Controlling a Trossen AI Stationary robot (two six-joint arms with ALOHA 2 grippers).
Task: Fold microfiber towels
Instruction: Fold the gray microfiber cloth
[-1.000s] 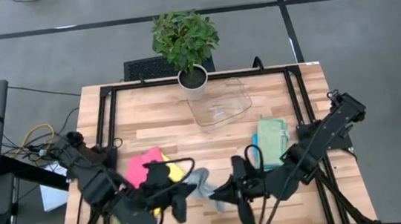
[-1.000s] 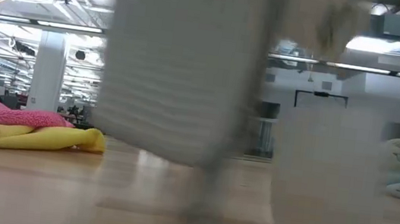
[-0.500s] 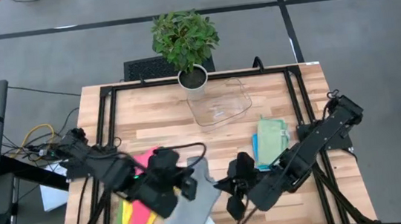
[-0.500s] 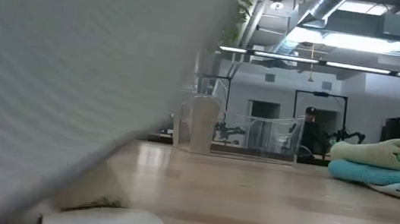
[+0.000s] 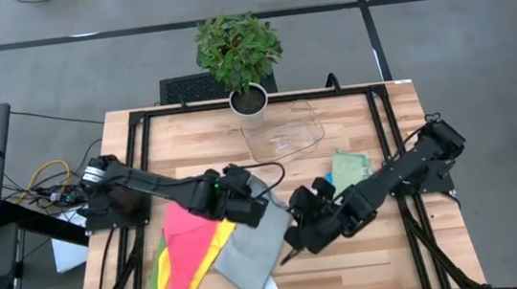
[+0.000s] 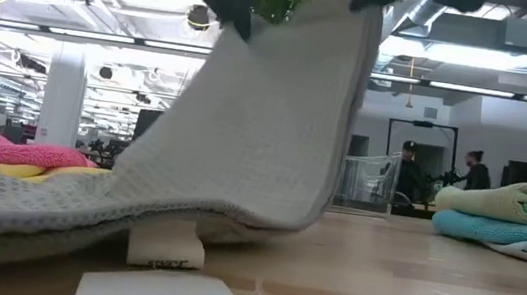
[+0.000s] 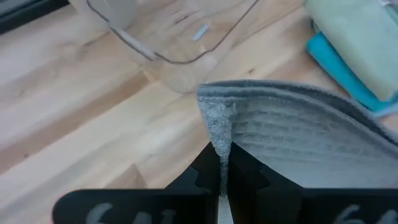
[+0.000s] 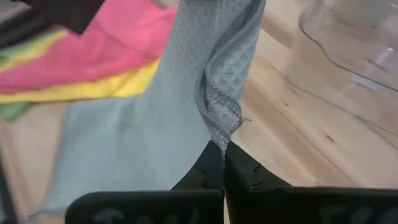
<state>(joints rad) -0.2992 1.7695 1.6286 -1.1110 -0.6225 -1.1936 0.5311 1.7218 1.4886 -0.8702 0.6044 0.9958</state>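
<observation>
Holding the grey towel (image 5: 250,246) by two corners, the left fingers (image 5: 257,205) and right fingers (image 5: 297,219) pinched it lower than before, ready to fold.

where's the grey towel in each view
High view: grey waffle-weave microfiber towel, lower centre, beside the pink cloth.
Low view: fills the left and centre, far edge lifted.
Left wrist view: right of centre.
Right wrist view: centre.
Shared landmark: clear plastic tray.
</observation>
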